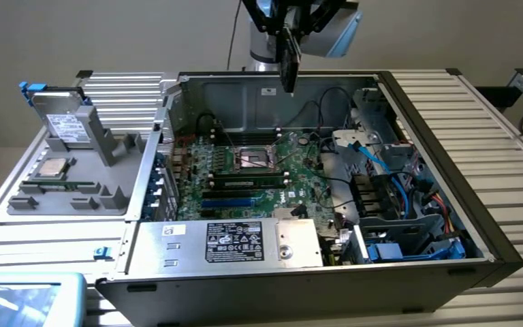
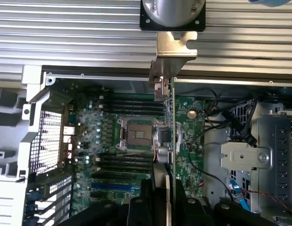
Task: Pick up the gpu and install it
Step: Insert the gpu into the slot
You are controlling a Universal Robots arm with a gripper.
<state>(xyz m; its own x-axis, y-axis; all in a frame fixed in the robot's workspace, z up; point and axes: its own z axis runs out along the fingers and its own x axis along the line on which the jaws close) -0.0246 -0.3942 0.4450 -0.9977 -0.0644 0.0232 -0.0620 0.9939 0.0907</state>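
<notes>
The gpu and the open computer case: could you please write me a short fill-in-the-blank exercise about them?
1. The gripper is shut on the gpu, holding it ____ the open computer case.
2. The hard drive sits in the grey holder to the exterior view's ____ of the case.
3. In the wrist view, the gpu's board edge is ____ in colour.
Missing words: above; left; green.
</notes>
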